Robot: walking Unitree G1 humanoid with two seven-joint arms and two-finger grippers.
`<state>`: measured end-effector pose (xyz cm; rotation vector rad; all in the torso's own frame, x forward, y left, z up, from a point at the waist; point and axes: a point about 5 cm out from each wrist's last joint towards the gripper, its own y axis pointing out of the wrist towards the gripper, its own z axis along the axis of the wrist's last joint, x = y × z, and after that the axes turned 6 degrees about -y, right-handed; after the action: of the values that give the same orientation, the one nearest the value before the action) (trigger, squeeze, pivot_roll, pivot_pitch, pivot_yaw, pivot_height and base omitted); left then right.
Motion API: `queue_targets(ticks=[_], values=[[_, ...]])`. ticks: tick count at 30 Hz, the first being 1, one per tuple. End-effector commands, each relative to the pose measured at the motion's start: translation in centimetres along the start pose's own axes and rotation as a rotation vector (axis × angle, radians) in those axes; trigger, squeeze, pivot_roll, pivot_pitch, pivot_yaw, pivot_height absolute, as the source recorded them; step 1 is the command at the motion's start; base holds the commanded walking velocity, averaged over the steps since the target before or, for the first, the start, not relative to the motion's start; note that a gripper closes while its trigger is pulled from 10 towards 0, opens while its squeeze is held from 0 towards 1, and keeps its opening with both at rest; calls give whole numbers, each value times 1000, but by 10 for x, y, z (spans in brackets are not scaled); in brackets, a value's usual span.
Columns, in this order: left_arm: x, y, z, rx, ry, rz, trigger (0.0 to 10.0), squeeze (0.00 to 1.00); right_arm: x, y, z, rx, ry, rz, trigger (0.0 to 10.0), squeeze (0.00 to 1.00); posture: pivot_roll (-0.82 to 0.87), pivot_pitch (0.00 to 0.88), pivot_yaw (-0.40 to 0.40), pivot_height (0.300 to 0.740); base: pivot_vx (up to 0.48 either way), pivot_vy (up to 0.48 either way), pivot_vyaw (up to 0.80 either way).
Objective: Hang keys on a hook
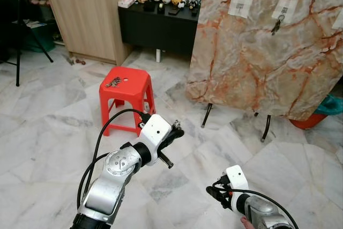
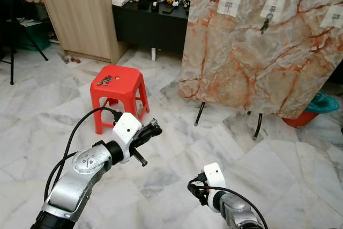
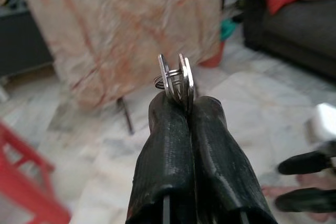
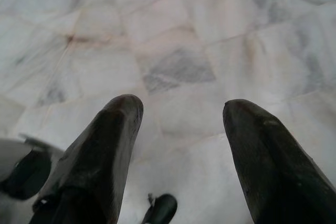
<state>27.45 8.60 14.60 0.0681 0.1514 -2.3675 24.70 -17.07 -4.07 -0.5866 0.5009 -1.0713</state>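
While pressed tight together, left gripper [image 3: 181, 109] fingers pinch a set of keys [image 3: 176, 80], flat silver blades and a split ring poking out past the tips. Raised above the marble floor [image 1: 48, 148], silver left arm bent at the elbow, black cable looping off the wrist, fingers aimed toward the marble-patterned board [image 1: 268, 41]. Lower and nearer, right gripper [image 4: 181, 129] hangs with fingers spread wide and nothing between them, pointed down at the floor tiles. On the leaning board, three white paper labels printed with small square codes, too small to read; beneath the middle one, another key bunch [image 1: 277, 24] hangs, probably on a hook. Behind the left arm, a red plastic stool [image 1: 127, 100] carrying a further small key bunch [image 1: 113, 82] on its seat. Beyond, a black sideboard [image 1: 155, 25] with figurines.
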Motion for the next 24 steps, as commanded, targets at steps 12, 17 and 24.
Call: queue_targets(ticks=[12, 17, 24], values=[[18, 2, 14, 30, 79, -158, 10000, 0, 13, 2, 38, 123, -30, -52, 10000, 0, 98, 1, -96, 740, 0, 0, 0], [17, 0, 14, 26, 82, -157, 10000, 0, 10, 4, 39, 135, -34, -49, 10000, 0, 99, 1, -93, 740, 0, 0, 0], [19, 8, 15, 49, 58, -114, 10000, 0, 14, 2, 23, 63, -34, -134, 10000, 0, 92, 0, -93, 740, 0, 0, 0]])
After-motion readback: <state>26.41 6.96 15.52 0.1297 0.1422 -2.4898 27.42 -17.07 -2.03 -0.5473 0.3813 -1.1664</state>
